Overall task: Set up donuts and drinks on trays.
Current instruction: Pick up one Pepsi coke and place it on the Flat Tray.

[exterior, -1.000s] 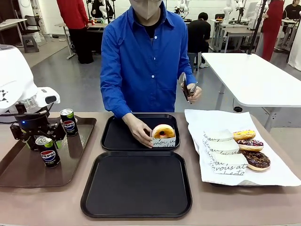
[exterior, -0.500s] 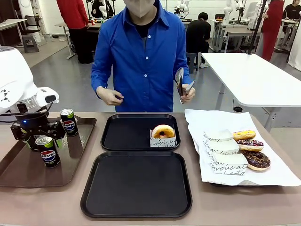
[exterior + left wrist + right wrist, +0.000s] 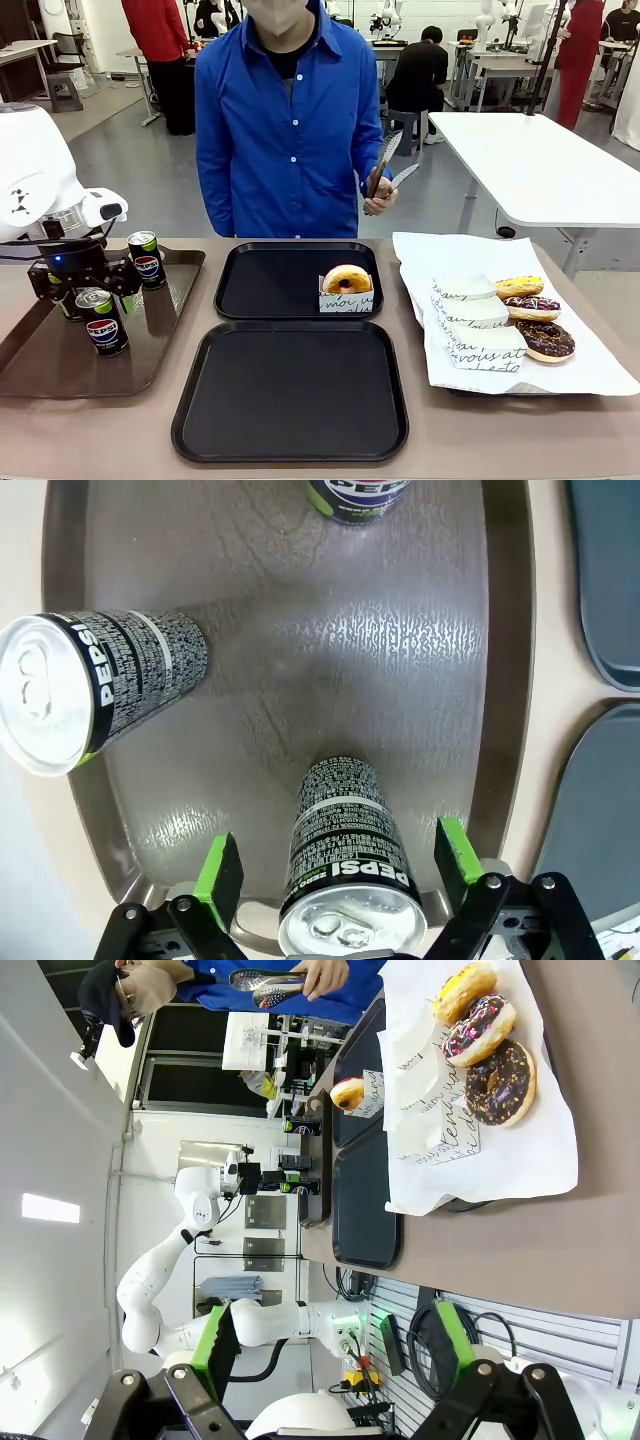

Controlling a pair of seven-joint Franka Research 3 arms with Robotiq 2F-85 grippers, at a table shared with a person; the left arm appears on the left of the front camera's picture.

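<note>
Front view: on the left of the counter (image 3: 130,430) lies a brown tray (image 3: 150,350) with upright Pepsi cans on it. The left gripper (image 3: 88,298) hangs low over the near can (image 3: 104,325), whose top sits just under the black fingers. The far can (image 3: 147,260) stands just right of the gripper, apart from it. In the middle lie two black trays, one just behind the other. There is the near tray (image 3: 290,400), and the far tray (image 3: 270,285) carries one yellow donut (image 3: 347,278) in its printed sleeve at its right side. On the right, a white paper (image 3: 600,370) holds three more donuts and some sleeves. Across the counter a person (image 3: 280,130) in a blue shirt holds tongs (image 3: 385,170) raised in one hand.

Left wrist view: the left gripper is released. Its green pads (image 3: 220,875) stand wide on either side of the near can, with a gap on both sides. A third can (image 3: 95,685) stands to the left on the brown tray, and the far can's base shows beyond.

Right wrist view, rolled sideways: the right gripper (image 3: 335,1360) is released and grasps nothing. It is well apart from the counter's right end, looking over the white paper and the trays.
</note>
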